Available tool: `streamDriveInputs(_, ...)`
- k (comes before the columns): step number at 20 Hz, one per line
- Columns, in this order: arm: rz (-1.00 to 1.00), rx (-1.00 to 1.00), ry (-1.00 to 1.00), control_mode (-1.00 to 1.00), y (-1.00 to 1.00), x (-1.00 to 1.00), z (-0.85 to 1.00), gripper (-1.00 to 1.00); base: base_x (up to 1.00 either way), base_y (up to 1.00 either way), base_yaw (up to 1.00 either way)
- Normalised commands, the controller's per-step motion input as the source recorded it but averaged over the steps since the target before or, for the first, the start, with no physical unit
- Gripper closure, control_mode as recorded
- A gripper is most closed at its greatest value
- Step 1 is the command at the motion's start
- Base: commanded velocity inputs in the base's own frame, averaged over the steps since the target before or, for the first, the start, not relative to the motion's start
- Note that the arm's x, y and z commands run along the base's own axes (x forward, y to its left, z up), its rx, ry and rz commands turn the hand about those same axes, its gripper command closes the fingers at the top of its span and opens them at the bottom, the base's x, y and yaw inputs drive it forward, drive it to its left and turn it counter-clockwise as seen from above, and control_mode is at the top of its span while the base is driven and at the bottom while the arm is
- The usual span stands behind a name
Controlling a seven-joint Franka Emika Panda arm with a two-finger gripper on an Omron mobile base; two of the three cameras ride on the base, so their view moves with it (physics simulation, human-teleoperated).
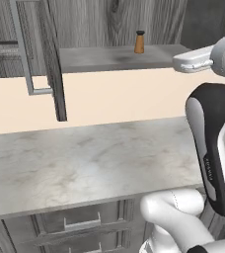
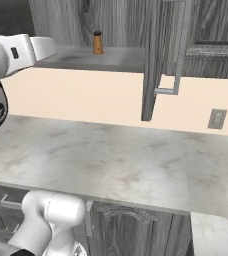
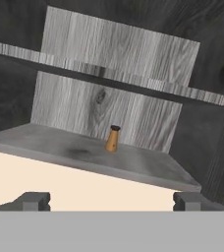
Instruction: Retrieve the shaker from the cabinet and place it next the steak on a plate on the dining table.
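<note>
The small orange-brown shaker with a dark cap stands upright on the flat grey shelf of the grey wood-grain cabinet, close to its back wall. The cabinet door hangs wide open, showing its silver bar handle. My gripper is open, fingertips far apart, in front of the shelf edge and well short of the shaker, holding nothing. The steak, plate and dining table are out of view.
A marbled stone counter runs along the beige wall below the cabinet, with dark grey base drawers under it. A wall outlet sits right of the open door. A higher shelf crosses the cabinet above the shaker.
</note>
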Motion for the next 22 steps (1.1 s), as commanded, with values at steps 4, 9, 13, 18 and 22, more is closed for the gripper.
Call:
streamDriveInputs(4,0.01,0.00,0.00,-1.00,-0.01,0.48,0.00,-1.00,0.00,0.00,0.00)
streamDriveInputs(9,0.02,0.02,0.02,-1.00,-0.10,0.36,-0.06,-1.00,0.00,0.00,0.00)
streamDriveInputs(13,-0.08,0.05,0.00,-1.00,-0.08,0.25,-0.15,-1.00,0.00,0.00,0.00)
streamDriveInputs(18,-0.14,0.03,0.00,-1.00,0.00,0.34,-0.10,-1.00,0.00,0.00,0.00)
streamDriveInputs(22,-0.07,0.05,0.00,-1.00,0.00,0.36,-0.07,-1.00,0.00,0.00,0.00)
